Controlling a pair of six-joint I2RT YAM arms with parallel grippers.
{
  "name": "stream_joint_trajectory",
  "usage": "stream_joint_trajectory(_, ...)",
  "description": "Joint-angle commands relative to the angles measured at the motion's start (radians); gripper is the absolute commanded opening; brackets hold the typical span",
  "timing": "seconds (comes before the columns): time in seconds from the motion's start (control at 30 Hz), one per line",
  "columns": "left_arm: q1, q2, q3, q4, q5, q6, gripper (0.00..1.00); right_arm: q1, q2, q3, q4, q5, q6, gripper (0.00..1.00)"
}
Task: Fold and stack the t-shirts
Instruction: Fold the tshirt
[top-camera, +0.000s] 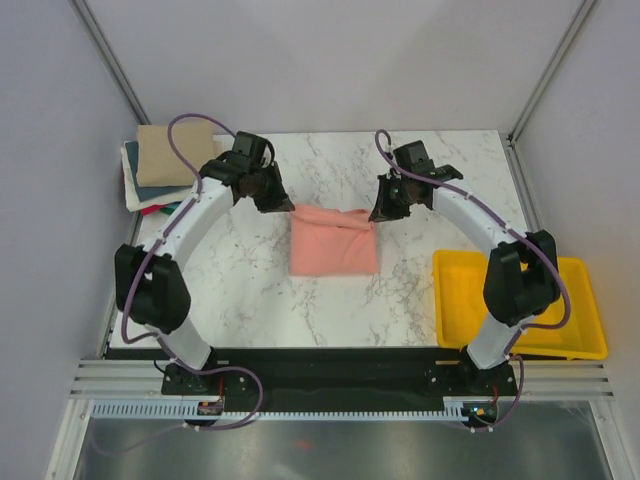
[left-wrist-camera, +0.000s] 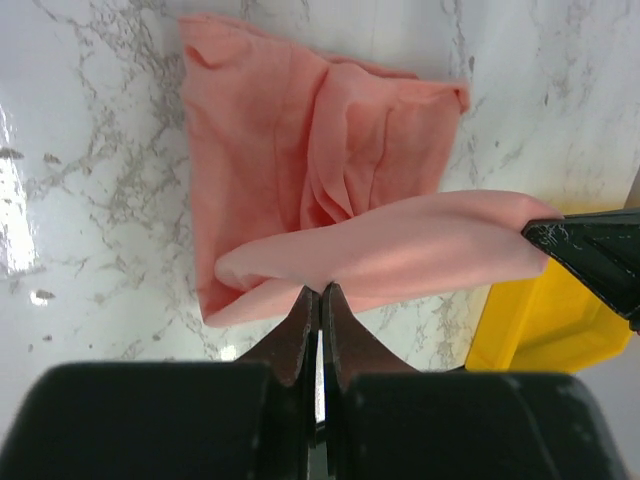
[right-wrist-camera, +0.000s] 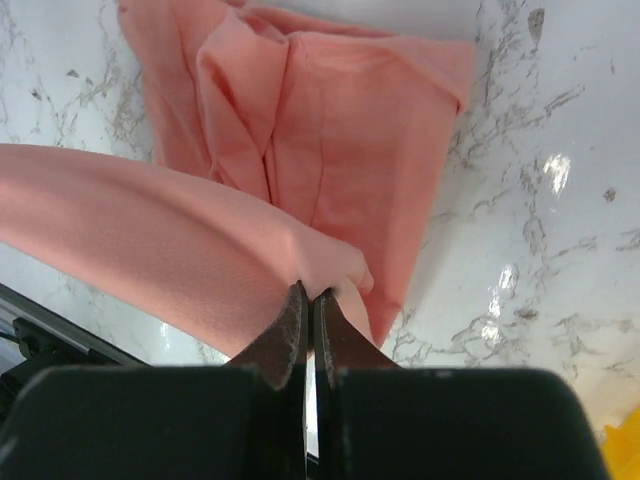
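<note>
The salmon-pink t-shirt lies partly folded in the middle of the marble table. My left gripper is shut on its far left corner and my right gripper is shut on its far right corner. The far edge is lifted and stretched between them. In the left wrist view the jaws pinch the raised pink edge. In the right wrist view the jaws pinch the same edge. A stack of folded tees with a tan one on top sits at the far left.
A yellow plastic tray stands at the right near edge of the table, next to the right arm's base; it also shows in the left wrist view. White walls and metal frame posts enclose the table.
</note>
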Motion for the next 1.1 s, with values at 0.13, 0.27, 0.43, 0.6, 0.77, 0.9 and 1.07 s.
stream_joint_trajectory(0.13, 0.053, 0.294, 0.241, 0.021, 0.044, 0.104, 0.02, -0.061, 0.237, 0.177, 0.013, -0.026, -0.058, 0.00)
stream_joint_trajectory(0.27, 0.065, 0.420, 0.342, 0.018, 0.074, 0.116, 0.02, -0.094, 0.357, 0.281, 0.019, -0.070, -0.060, 0.00)
stream_joint_trajectory(0.43, 0.114, 0.572, 0.469, 0.004, 0.090, 0.096, 0.06, -0.144, 0.512, 0.477, 0.014, -0.154, -0.051, 0.49)
stream_joint_trajectory(0.6, 0.142, 0.647, 0.681, -0.097, 0.137, 0.081, 0.47, -0.216, 0.501, 0.600, -0.016, -0.159, -0.015, 0.64)
stream_joint_trajectory(0.77, 0.133, 0.526, 0.625, -0.099, 0.066, 0.107, 0.52, -0.221, 0.281, 0.358, 0.089, -0.099, -0.023, 0.65)
stream_joint_trajectory(0.9, 0.131, 0.399, 0.397, 0.032, 0.050, 0.128, 0.72, -0.197, 0.054, 0.079, 0.276, -0.179, 0.023, 0.61)
stream_joint_trajectory(1.07, 0.130, 0.291, 0.129, 0.165, 0.055, 0.112, 0.83, -0.144, 0.041, -0.068, 0.474, -0.375, 0.091, 0.54)
